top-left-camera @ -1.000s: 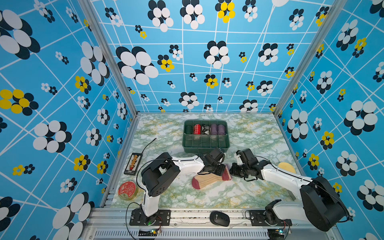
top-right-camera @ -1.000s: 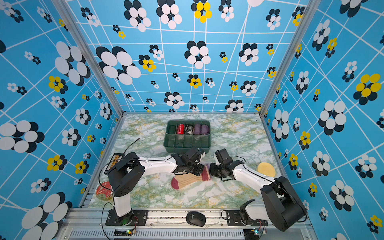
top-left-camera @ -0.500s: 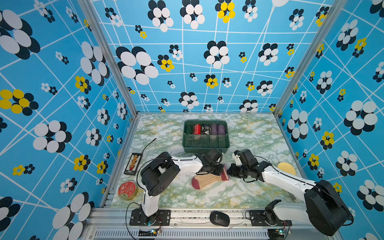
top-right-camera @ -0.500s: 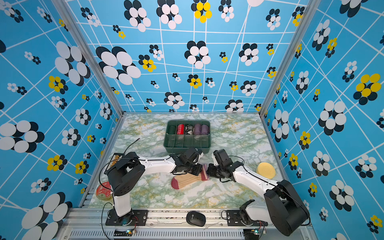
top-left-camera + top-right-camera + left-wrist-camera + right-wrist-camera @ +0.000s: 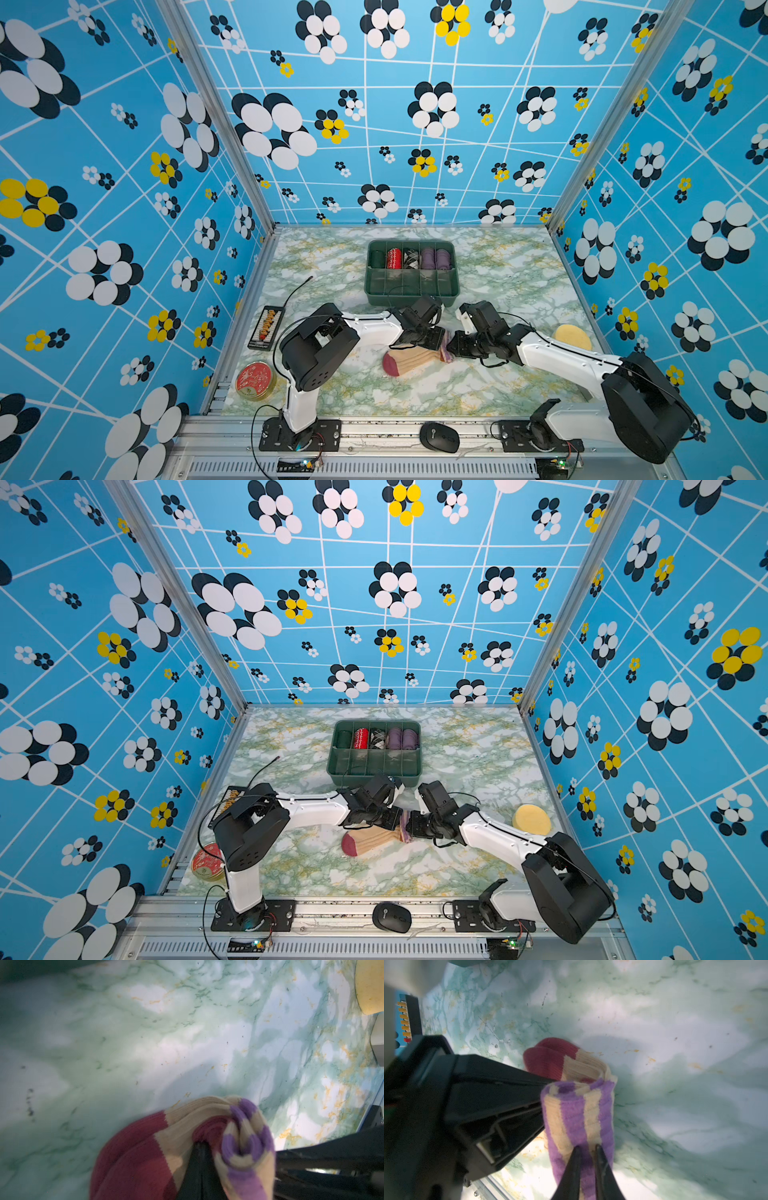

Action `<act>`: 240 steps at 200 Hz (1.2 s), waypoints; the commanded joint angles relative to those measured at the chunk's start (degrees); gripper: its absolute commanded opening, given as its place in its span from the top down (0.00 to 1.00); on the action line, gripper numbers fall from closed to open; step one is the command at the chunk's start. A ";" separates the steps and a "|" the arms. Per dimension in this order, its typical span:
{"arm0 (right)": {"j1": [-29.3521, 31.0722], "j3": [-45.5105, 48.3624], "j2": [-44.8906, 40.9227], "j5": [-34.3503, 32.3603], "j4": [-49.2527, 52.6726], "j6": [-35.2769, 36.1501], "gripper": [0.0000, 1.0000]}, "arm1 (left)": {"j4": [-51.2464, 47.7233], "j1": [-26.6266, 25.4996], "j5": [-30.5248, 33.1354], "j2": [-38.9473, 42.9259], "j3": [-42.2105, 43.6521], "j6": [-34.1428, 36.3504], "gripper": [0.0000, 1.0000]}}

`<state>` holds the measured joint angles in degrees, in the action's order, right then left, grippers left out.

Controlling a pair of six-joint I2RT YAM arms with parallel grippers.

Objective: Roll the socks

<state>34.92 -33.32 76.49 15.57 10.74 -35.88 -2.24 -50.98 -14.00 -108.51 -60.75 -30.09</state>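
The socks [image 5: 411, 359] lie on the table [image 5: 478, 388] near the tray [image 5: 376, 297], between both arms. The right gripper [image 5: 587, 1152], slightly open, presses against the purple-striped cuff; the left gripper [image 5: 200, 1153] is closed tight, fabric seemingly wrapped around its tips.

Blue walls [image 5: 104, 174] patterned with white, black and yellow flowers surround a green marbled tabletop [image 5: 332, 266] at lower centre

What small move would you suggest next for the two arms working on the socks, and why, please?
Probably turn the cuff over toward the toe. Only the left arm's jaws are shut at the striped end of the socks, which is barely curled, while the rest lies flat on the table.
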 commanded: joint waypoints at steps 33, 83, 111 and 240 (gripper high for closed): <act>1.63 -1.81 2.44 -0.69 -0.69 -1.48 0.87 | -3.15 1.16 0.74 2.29 1.54 -0.16 0.96; 1.82 -2.45 1.56 -2.12 0.38 -1.30 0.87 | -9.51 1.22 4.24 8.91 1.52 2.05 0.94; 1.98 -2.88 1.56 -2.21 0.34 -1.30 0.87 | -11.66 1.24 5.48 11.49 1.93 2.96 0.94; 3.57 -5.00 2.09 -3.00 1.10 -1.56 0.87 | -11.56 5.62 8.37 14.38 9.99 3.54 0.94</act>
<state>37.58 -36.47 78.17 13.61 10.57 -36.91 -13.37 -46.02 -6.39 -96.49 -51.59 -27.77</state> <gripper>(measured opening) 0.134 0.060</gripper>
